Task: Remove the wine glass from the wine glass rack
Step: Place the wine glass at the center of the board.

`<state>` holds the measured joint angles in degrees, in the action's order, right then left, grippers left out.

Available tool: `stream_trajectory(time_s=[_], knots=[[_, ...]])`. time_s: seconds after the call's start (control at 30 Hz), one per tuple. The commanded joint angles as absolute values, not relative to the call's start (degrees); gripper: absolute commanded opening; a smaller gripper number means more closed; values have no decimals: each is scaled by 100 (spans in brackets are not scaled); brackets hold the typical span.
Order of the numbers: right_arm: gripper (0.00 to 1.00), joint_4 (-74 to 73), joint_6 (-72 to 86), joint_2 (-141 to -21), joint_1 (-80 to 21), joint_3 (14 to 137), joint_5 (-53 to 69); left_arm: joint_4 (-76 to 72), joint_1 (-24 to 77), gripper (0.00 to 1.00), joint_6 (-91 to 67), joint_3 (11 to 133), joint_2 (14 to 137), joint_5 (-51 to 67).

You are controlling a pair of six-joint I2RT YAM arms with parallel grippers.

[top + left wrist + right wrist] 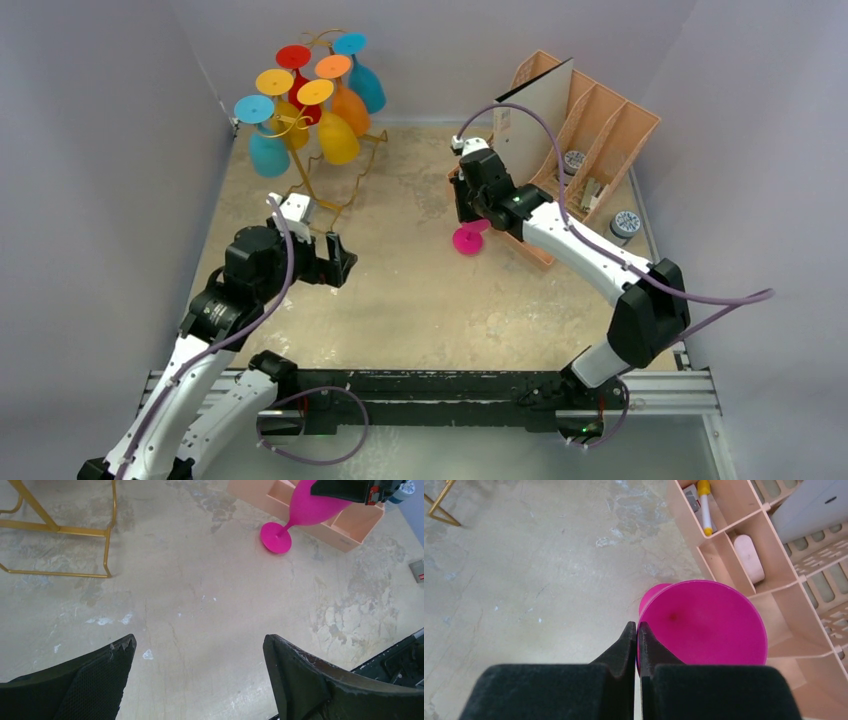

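Bearing the wine glass rack point(60, 529): mottled beige tabletop point(430, 290) (grey walls point(100, 120)).

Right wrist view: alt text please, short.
The right gripper, shut, pinches the rim of a magenta wine glass seen from above, beside a peach organiser. Beige table below; a gold rack corner shows top left.

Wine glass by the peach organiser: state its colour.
The wine glass is solid magenta pink, bowl to foot; the left wrist view shows it best.
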<state>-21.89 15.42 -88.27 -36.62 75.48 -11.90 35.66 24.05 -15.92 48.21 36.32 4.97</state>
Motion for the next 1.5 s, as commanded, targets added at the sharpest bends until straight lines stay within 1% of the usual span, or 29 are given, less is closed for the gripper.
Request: stream_trajectory(time_s=[0.0,0.27,0.47,0.6,0.87,0.93,1.13,1.23,1.37,1.47], knots=[[0,-1800,1293,-8998,-3743,7797,-1547,3728,2391,96,-1771,5104,3801,204],[0,-1762,1200,-9238,-3792,7684,-1228,3719,2391,96,-1868,5110,3800,131],[0,-1903,1138,-9373,-3806,7767,-1108,4078,2390,96,-2142,5087,3732,-981],[0,-1909,1134,-9415,-3806,7801,-1043,4322,2391,96,-2225,5152,3807,-1283],[11,-2112,1135,-9384,-3816,7958,-986,4419,2391,96,-2222,5195,3818,-1696],[15,-2135,1100,-9333,-3814,7992,-1026,4425,2391,96,-2186,5224,3863,-1718],[46,-2259,1030,-9181,-3814,8154,-1037,4456,2391,97,-2167,5301,4082,-1746],[58,-2362,1032,-9036,-3814,8272,-948,4428,2391,99,-2148,5313,4160,-1788],[71,-2422,1034,-8713,-3813,8318,-769,4346,2375,100,-2089,5329,4286,-1842],[77,-2449,1079,-8394,-3814,8258,-637,4195,2280,100,-2140,5333,4449,-1640]])
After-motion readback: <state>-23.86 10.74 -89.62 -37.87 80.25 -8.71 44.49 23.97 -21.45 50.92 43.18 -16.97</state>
